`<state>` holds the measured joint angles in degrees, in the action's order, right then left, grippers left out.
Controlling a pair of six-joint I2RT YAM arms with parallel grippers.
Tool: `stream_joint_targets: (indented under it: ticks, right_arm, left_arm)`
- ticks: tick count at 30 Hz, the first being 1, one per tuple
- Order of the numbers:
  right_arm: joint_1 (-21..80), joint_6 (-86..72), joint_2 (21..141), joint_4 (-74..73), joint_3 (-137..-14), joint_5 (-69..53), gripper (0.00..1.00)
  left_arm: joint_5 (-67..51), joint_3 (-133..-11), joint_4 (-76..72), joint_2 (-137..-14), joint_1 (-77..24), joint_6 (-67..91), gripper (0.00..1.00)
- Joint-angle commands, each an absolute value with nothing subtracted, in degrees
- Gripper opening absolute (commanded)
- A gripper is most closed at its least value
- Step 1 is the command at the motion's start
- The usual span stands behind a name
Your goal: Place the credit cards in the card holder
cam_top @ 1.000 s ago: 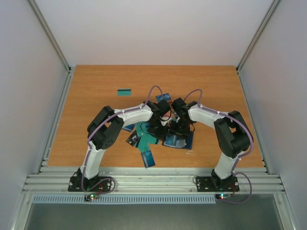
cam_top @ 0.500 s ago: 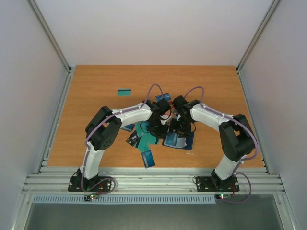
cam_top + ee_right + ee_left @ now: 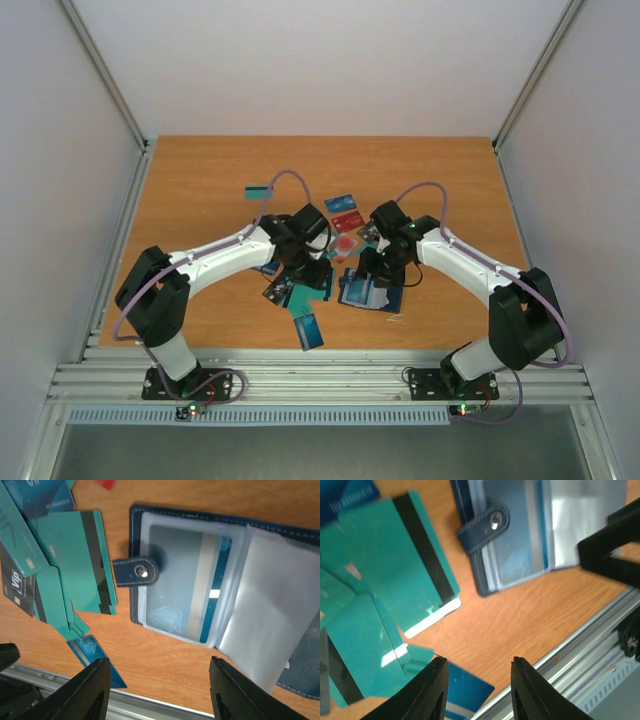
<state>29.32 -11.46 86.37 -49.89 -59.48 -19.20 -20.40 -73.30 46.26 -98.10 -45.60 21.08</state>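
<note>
White walls (image 3: pixel 60 200) are enclosing my orange wooden tabletop (image 3: pixel 200 190). My left tool (image 3: pixel 477 685) is hanging spread apart and empty above the teal credit cards (image 3: pixel 395 565), touching nothing. Just right of that pile, the card holder (image 3: pixel 145 530) is lying open on the tabletop, one card showing inside a clear sleeve (image 3: pixel 175 580). My right tool (image 3: pixel 160 690) is hovering over it, spread wide, gripping nothing.

i see bare table (image 3: pixel 520 615) between the card holder (image 3: pixel 520 545) and the rail (image 3: pixel 580 650); teal cards (image 3: pixel 400 565) crowd its clasp side.
</note>
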Motion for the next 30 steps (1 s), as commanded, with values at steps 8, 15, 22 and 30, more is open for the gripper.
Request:
stream_joint_targets:
  ticks: [8,15,22,30]
  right_arm:
    - [29.8,-14.6,85.7,-45.1,-56.8,-20.7,0.45]
    - [28.4,-12.9,90.7,-44.2,-57.4,-20.5,0.37]
    - [24.8,-9.8,92.1,-43.7,-55.7,-22.4,0.27]
    - [22.5,-7.9,93.9,-41.5,-52.6,-24.7,0.18]
  left_arm:
    - [-28.0,-67.6,36.5,-98.5,-50.5,25.6,0.32]
    - [-29.1,-75.5,33.5,-108.5,-51.5,27.4,0.31]
    - [-28.1,-82.2,34.5,-116.0,-51.6,27.7,0.30]
    - [-24.4,-85.7,35.1,-119.4,-51.3,26.6,0.28]
